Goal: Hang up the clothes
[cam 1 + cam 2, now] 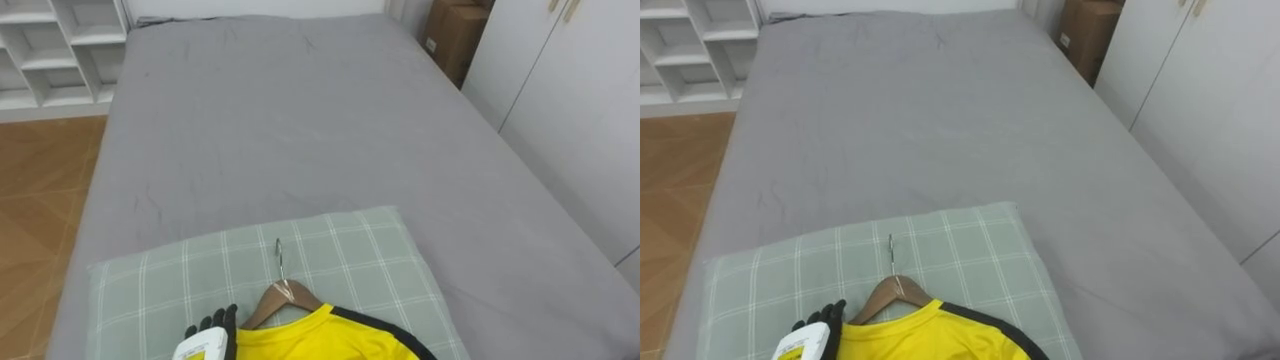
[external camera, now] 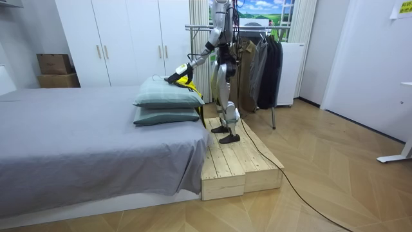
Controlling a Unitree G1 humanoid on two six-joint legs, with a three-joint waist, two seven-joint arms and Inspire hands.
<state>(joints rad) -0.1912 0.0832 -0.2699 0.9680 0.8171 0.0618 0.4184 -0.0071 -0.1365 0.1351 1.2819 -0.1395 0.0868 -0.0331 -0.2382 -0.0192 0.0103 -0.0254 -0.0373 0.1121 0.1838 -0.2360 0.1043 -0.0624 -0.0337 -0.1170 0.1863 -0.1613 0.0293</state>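
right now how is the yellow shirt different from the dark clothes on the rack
The yellow shirt lies flat on the checked pillow, while the dark clothes hang upright from the rack. The yellow shirt is bright with black trim; the dark clothes are grey to black. The yellow shirt is by the robot's left hand; the dark clothes are behind the robot. Both are garments.

Bed (image 1: 300,130) beyond pillow (image 1: 350,250) bare, free to pass; yellow shirt (image 1: 320,342) covers pillow near edge; wardrobe (image 1: 570,110) close along right.
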